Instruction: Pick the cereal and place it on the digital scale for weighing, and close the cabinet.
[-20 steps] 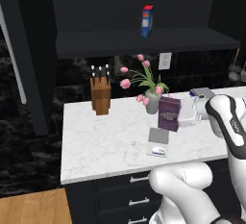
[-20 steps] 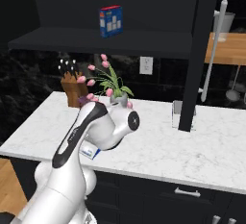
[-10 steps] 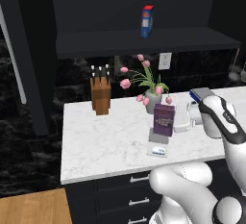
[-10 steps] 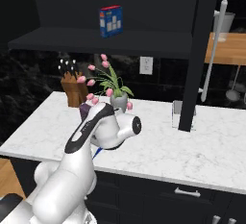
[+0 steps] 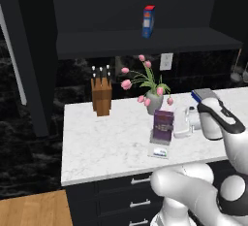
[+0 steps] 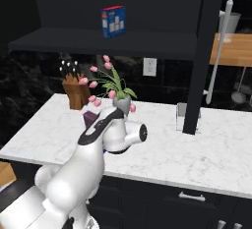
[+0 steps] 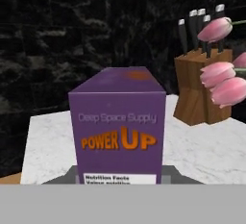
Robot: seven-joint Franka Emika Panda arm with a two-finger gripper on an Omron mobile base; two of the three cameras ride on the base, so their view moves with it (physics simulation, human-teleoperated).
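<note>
The purple cereal box (image 5: 163,126) stands upright on the grey plate of the small digital scale (image 5: 159,152), near the counter's front edge. My gripper (image 5: 175,124) reaches it from the right and is shut on the cereal; its fingertips are hidden. The hand view has the cereal (image 7: 118,127) close up, showing orange "POWER UP" lettering, with the scale's plate (image 7: 170,174) under it. The arm covers most of the cereal (image 6: 90,119) in the right base view. The black upper cabinet (image 5: 145,40) is open, with one door (image 5: 29,55) swung out at the left and another door (image 6: 204,51) at the right.
A blue box with a red top (image 5: 148,21) sits on the cabinet shelf. A knife block (image 5: 101,96) and a vase of pink tulips (image 5: 154,101) stand behind the scale. A blue-based device (image 5: 203,94) lies to the right. Dark drawers (image 5: 135,203) run below the counter.
The gripper carried the cereal left and down from beside the tulips onto the scale. It has moved very little in the last half second.
</note>
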